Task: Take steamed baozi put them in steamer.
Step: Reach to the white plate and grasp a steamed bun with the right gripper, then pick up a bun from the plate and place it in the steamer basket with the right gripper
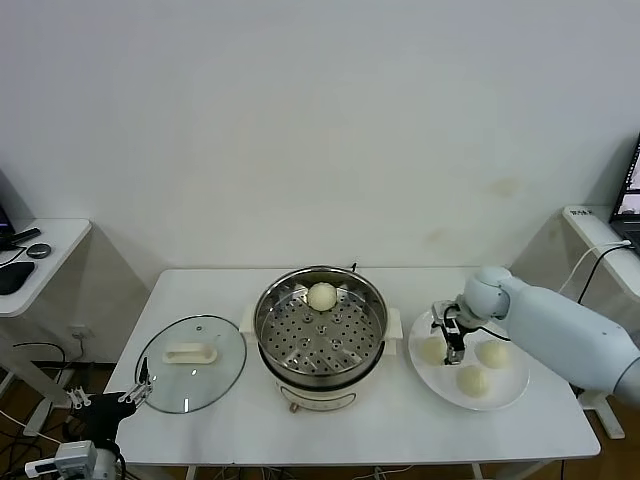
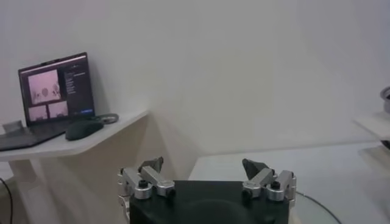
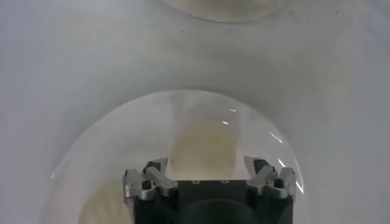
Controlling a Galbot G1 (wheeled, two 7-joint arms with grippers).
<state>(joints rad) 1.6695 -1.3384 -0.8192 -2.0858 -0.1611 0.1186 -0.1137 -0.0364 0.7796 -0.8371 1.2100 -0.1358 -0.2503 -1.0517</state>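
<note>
Head view, right hand [image 1: 452, 340] seemingly over baozi [image 1: 433, 350]

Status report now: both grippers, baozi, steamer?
Right gripper open over plate, three baozi there. Left gripper open, parked. One in steamer.

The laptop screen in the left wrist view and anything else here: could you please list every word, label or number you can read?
No text can be read anywhere.
Laptop screen: shows image panels and lines of text, too small and blurred to read.
Steamer, glass lid, plate: no visible lettering.
</note>
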